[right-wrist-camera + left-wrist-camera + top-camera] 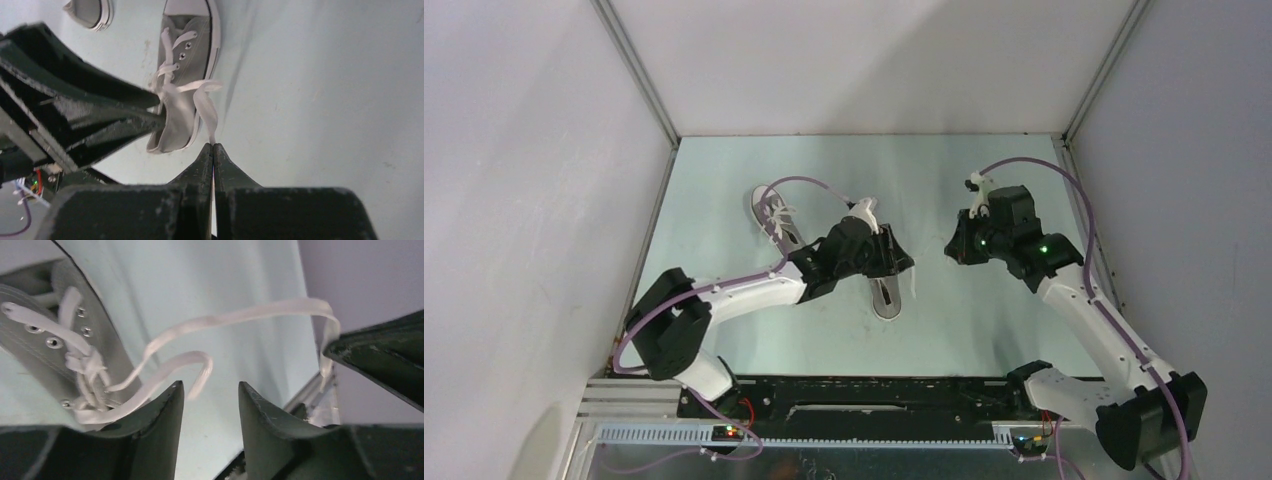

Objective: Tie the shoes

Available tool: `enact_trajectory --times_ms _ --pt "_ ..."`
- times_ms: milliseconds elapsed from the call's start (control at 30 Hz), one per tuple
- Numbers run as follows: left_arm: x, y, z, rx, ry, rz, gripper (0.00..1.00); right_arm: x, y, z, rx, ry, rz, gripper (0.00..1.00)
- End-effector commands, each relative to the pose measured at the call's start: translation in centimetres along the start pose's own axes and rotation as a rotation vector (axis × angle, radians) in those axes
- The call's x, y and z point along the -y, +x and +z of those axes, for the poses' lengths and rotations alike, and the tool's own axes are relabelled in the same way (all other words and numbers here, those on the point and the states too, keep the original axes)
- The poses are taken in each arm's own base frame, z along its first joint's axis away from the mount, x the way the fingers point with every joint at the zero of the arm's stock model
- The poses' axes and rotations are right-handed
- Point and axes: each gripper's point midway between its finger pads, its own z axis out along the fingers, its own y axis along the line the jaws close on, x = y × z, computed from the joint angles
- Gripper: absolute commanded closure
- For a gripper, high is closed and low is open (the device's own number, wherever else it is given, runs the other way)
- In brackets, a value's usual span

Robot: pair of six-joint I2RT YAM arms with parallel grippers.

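Mid-knot on the shoe [182,107] lying mid-worktop beneath the left arm; other shoe [769,215] farther back, well apart. Pinching one lace [205,107] in the closed right gripper [213,146]; left gripper [210,390] spread, holding nothing, just shy of the second lace [185,362]. Next, probably: closing on that loop, then pulling outward. Pale green worktop [984,300], plain grey walls [874,60].

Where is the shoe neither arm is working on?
Top view: that shoe lies left of centre, up-left of the other shoe under the left arm.
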Motion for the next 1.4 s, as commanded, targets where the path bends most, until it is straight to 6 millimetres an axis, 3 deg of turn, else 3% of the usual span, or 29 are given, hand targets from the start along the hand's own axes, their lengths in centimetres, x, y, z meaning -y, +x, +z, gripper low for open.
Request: enact_trajectory --times_ms 0,167,267,533,733,800,867,967,1167,1300,1367 --pt "0.4 -2.3 -2.3 0.074 -0.064 0.115 0.47 -2.1 2.2 -0.9 -0.043 -0.119 0.001 1.00" --pt "-2.1 -1.0 -6.6 -0.016 -0.161 0.232 0.44 -4.0 3.9 -0.7 -0.076 -0.193 -0.027 1.00" --pt "-3.4 -1.1 -7.9 -0.034 -0.169 0.245 0.46 -5.3 5.1 -0.2 -0.122 -0.233 -0.062 1.00" --pt "-5.9 -2.4 -6.4 -0.072 -0.166 0.218 0.53 -10.1 8.2 1.4 -0.226 -0.347 -0.143 1.00" --pt "-7.6 -3.2 -6.4 -0.074 -0.115 0.133 0.56 -15.5 9.2 2.2 -0.255 -0.530 -0.142 1.00" --pt "-7.9 -2.9 -6.6 -0.085 -0.115 0.132 0.56 -16.1 9.6 2.6 -0.270 -0.552 -0.140 0.85" --pt "-8.3 -2.4 -6.6 -0.100 -0.116 0.132 0.56 -15.9 9.5 3.0 -0.268 -0.543 -0.147 0.71" --pt "-8.7 -1.9 -6.2 -0.112 -0.112 0.132 0.57 -14.0 8.2 3.1 -0.230 -0.479 -0.121 0.63" --pt "-7.9 -2.0 -4.7 -0.138 -0.069 0.128 0.61 -9.9 5.7 3.1 -0.163 -0.376 -0.093 0.63" --pt "-7.1 -1.6 -4.6 -0.139 -0.033 0.125 0.63 -7.4 4.8 5.1 -0.157 -0.294 -0.141 0.67" --pt "-6.7 -0.4 -4.9 -0.152 -0.015 0.132 0.64 -6.8 4.9 6.2 -0.195 -0.277 -0.172 0.70"
